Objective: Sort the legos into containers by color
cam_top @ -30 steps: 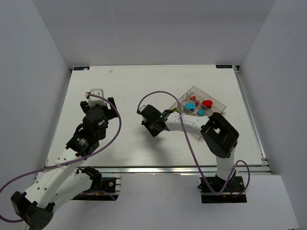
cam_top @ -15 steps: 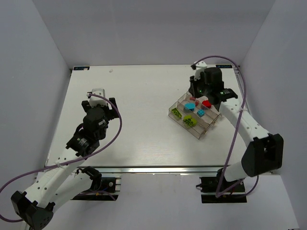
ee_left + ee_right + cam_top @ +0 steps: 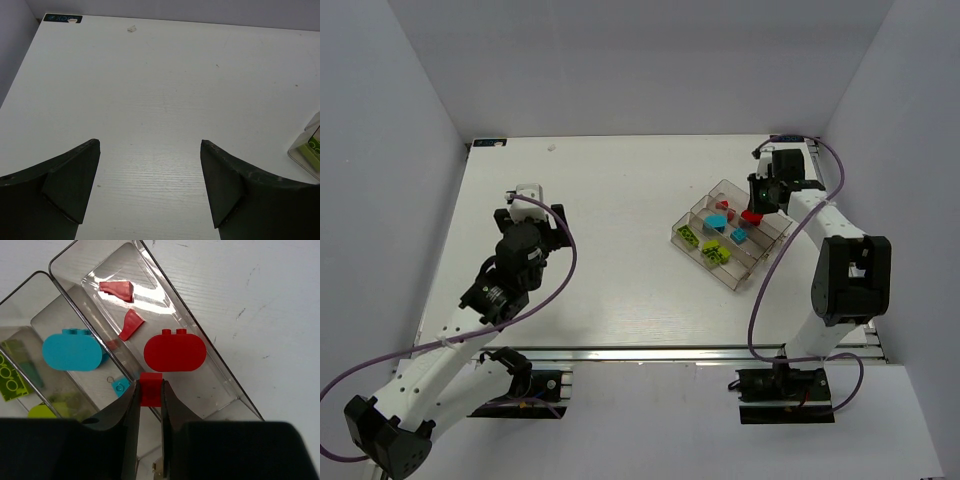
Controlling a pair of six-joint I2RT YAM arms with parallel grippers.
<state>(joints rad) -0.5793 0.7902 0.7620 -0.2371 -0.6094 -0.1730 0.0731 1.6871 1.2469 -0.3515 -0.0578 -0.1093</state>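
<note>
The clear divided tray sits right of centre. Its compartments hold red bricks, cyan bricks and yellow-green bricks. My right gripper hovers over the tray's far right end. In the right wrist view it is shut on a small red brick, over the wall beside the compartment with a red oval brick and red wedges. A cyan oval brick lies in the neighbouring compartment. My left gripper is open and empty over bare table.
The tray's corner with a yellow-green brick shows at the right edge of the left wrist view. Grey walls surround the table on three sides. A small scrap lies near the far edge.
My right arm has swung from the table's middle, by the tray's left side, round to the tray's far right end. The left arm has barely moved.
</note>
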